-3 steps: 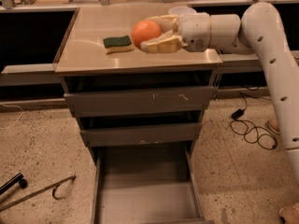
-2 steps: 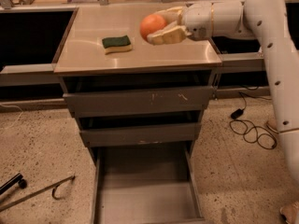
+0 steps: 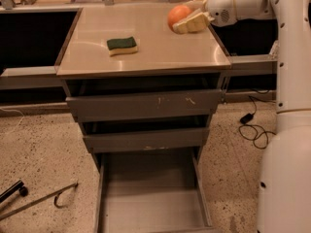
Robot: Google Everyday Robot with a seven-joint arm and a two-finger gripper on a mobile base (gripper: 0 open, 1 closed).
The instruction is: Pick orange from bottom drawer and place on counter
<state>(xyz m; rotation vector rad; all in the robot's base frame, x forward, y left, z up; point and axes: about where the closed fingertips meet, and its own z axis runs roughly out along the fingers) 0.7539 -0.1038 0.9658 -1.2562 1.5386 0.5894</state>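
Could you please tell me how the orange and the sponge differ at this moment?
The orange is round and orange; the sponge is a flat slab, green over yellow. The orange is clamped in the gripper at the far right corner of the counter; the sponge lies free, left of centre. Both are up at the counter, not in the open bottom drawer.

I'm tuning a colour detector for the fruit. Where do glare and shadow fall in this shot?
Camera view: warm, dim light; the counter shows a pale sheen near the sponge; the orange, held in the jaws of the gripper at the counter's far right corner, is lit without glare; the bottom drawer lies in shade.
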